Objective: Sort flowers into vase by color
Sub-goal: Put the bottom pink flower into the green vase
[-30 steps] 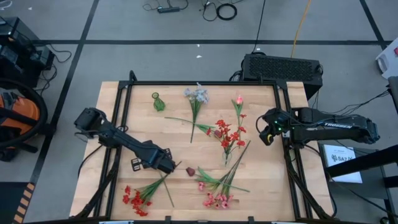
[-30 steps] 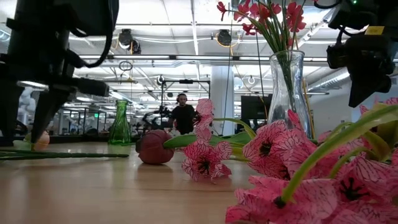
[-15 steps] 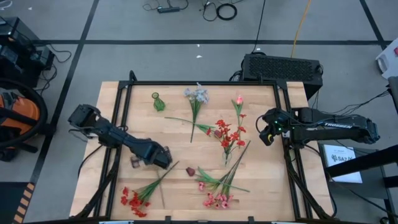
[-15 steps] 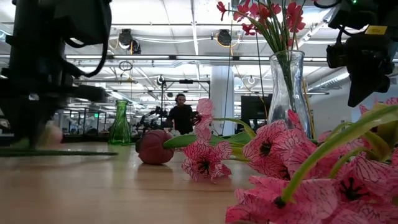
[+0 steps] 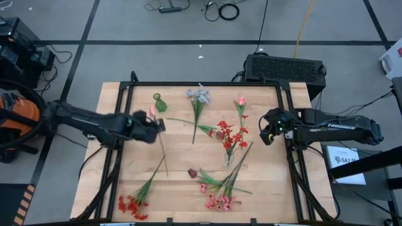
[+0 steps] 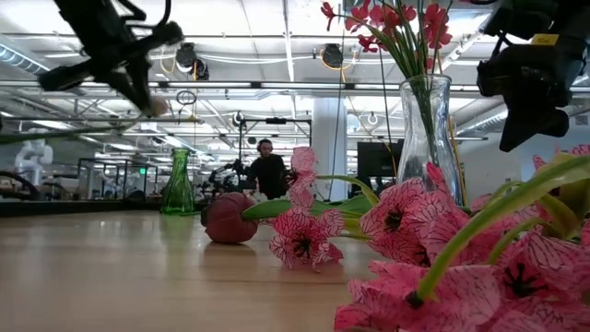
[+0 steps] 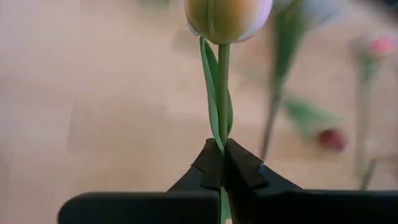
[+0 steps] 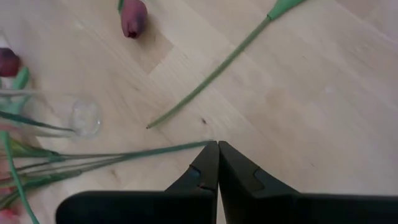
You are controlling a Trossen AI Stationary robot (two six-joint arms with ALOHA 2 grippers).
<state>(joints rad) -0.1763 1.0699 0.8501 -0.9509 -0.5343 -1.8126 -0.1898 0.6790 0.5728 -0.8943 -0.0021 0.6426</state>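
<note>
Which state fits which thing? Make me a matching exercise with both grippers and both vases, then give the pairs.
1. left gripper
2. right gripper
3. green vase
4. clear vase

A. holds red flowers
B. shut on the stem of the pink tulip
C. holds no flowers
D. shut on nothing, by the right edge of the table

Pairs: 1-B, 2-D, 3-C, 4-A

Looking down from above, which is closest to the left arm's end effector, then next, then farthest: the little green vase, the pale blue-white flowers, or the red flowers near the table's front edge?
From the left end effector:
1. Green vase, just behind it.
2. Pale blue-white flowers, back middle.
3. Red flowers, front left edge.
</note>
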